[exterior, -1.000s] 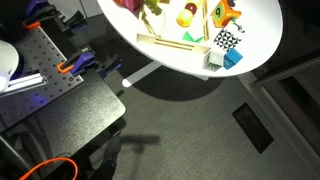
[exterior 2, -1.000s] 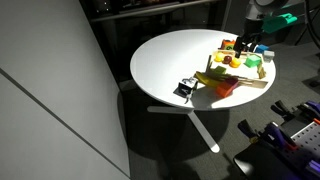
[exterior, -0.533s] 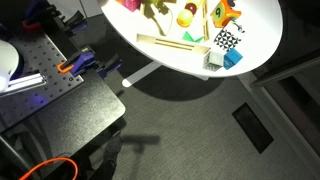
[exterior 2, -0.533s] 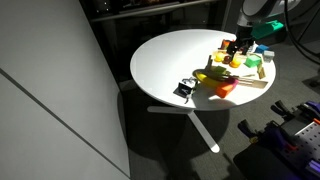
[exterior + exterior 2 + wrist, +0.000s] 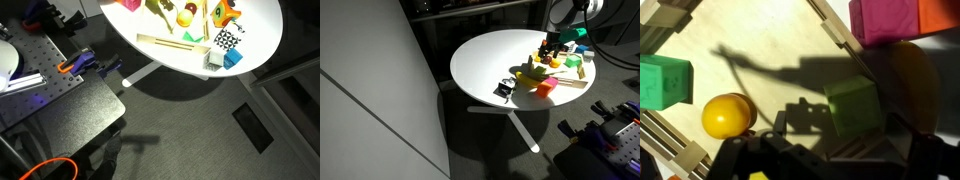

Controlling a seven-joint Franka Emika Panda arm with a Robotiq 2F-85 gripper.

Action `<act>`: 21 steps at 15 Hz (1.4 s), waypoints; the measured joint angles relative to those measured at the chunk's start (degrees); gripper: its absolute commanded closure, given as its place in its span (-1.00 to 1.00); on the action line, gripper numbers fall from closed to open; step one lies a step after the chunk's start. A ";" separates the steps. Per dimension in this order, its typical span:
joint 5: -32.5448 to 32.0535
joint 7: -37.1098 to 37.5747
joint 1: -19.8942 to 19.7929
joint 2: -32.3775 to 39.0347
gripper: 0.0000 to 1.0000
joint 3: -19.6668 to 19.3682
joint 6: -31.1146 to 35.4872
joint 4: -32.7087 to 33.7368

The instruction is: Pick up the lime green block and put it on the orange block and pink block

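We see the lime green block lying on the floor of a wooden tray, right of centre in the wrist view and darkened by a shadow that falls across the wood. It sits just above the dark mass of the end effector, which fills the bottom edge of that frame. Nothing grips the block, but from these views we cannot tell how far apart the jaws stand. In the upper right corner of the wrist view the pink block and the orange block sit side by side, touching, well apart from the lime green one and with nothing on top of them. A darker green block rests at the left edge, and a yellow ball lies lower left, near a tray slat. In an exterior view the end effector hangs over the cluster of toys at the right side of the round white desk. In an exterior view a black-and-white checkered block stands near the desk's edge, just beside a blue block.
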 measured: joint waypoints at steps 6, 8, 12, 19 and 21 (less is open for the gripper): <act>0.76 0.00 0.12 4.51 -1.00 1.71 0.00 3.47; 0.76 0.00 0.28 5.46 -1.00 1.95 0.00 4.05; 0.76 0.00 0.56 6.94 -1.00 2.00 0.00 4.86; 0.70 0.00 0.79 8.69 -1.00 1.95 0.00 5.97; 0.70 0.00 0.79 8.98 -0.85 1.92 0.00 6.10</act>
